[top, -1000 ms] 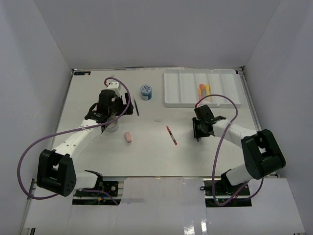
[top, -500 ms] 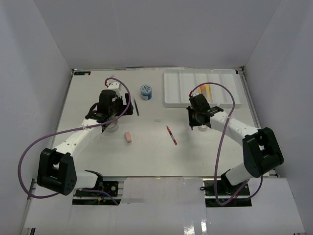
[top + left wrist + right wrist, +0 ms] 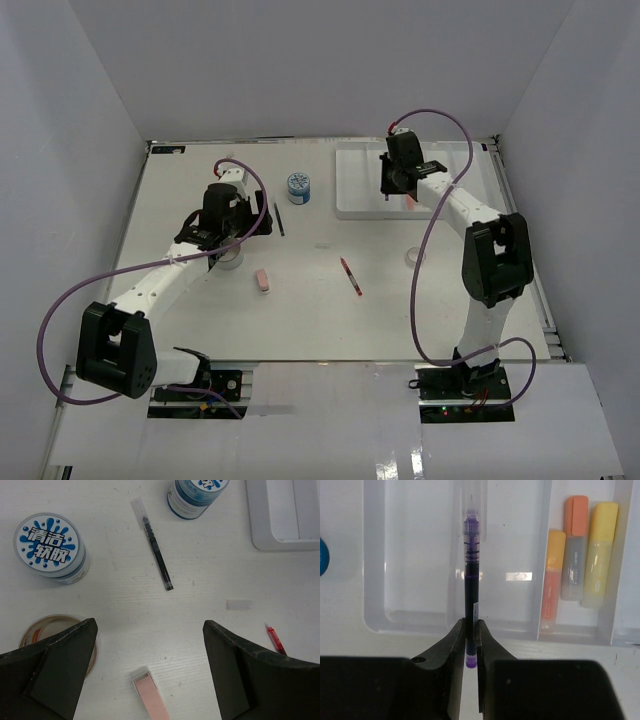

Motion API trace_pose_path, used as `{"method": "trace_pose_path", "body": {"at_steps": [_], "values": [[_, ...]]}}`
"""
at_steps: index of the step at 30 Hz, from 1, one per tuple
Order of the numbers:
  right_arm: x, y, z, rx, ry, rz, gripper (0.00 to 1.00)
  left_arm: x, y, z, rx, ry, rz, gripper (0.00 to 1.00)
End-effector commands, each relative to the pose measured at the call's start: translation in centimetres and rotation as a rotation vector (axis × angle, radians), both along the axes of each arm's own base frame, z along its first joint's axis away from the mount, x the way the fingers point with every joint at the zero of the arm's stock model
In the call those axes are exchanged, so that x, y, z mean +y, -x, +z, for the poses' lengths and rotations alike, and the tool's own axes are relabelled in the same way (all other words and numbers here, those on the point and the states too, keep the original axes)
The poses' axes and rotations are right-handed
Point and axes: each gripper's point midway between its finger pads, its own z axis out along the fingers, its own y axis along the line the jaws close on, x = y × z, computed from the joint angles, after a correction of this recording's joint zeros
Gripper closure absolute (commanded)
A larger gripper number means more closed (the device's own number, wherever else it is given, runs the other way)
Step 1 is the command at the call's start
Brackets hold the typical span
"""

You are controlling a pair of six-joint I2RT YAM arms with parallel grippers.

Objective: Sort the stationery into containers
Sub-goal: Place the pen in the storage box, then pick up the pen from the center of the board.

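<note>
Over the white tray [image 3: 374,618], the dark pen [image 3: 471,570] stands lengthwise above the wall between two long compartments. Its lower end is pinched tight between the narrowly set fingers of the right gripper [image 3: 471,630], and its clear-capped tip points to the tray's far side. The fine print on its barrel is too small to read. Two compartments to the right lie an orange marker [image 3: 551,580], a grey-bodied marker [image 3: 574,545] with an orange cap, and a yellow marker [image 3: 600,550]; the grey barrel carries lettering that cannot be made out. A sliver of blue shows at the left edge of the right wrist view, cut off by the frame. Well apart on the table, the left gripper [image 3: 150,625] hangs with its jaws spread wide and nothing between them. Below it a round jar [image 3: 50,542] has a lid printed with the blue-splashed characters 清洁软胶. A second jar [image 3: 197,495] is cropped by the top edge, so its lid text is lost. A black pen [image 3: 152,542] lies between the two jars. A tape roll [image 3: 37,630] is half hidden behind one finger, a red pen [image 3: 275,637] is partly covered by the other, and a pink eraser [image 3: 152,697] runs off the bottom edge. From above, a clear tape roll [image 3: 417,257] sits on the table near the right arm.
</note>
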Motion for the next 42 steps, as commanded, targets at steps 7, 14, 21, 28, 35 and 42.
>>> {"method": "trace_pose_path", "body": {"at_steps": [7,14,21,28,35,42], "values": [[-0.5,-4.8,-2.4,0.014,0.017,-0.001,0.92,0.1,-0.2,0.3,0.001,0.013,0.010,0.02],[-1.7,-5.5,-4.6,0.044,0.048,0.003,0.92,0.0,-0.2,0.1,0.007,0.016,0.010,0.02],[-2.5,-5.6,-5.9,0.068,0.052,0.020,0.74,-0.2,-0.2,-0.1,0.017,0.023,0.003,0.02],[-1.8,-5.3,-2.7,0.022,-0.003,0.046,0.58,-0.8,-0.6,-0.1,0.046,0.090,0.048,0.02],[-2.0,-2.0,3.4,-0.074,-0.050,0.075,0.39,-1.9,-1.7,-1.4,0.181,0.140,0.096,0.02],[-2.1,5.1,8.5,-0.200,-0.210,0.091,0.19,-3.9,-3.7,-3.6,0.267,0.117,0.121,0.05]]}}
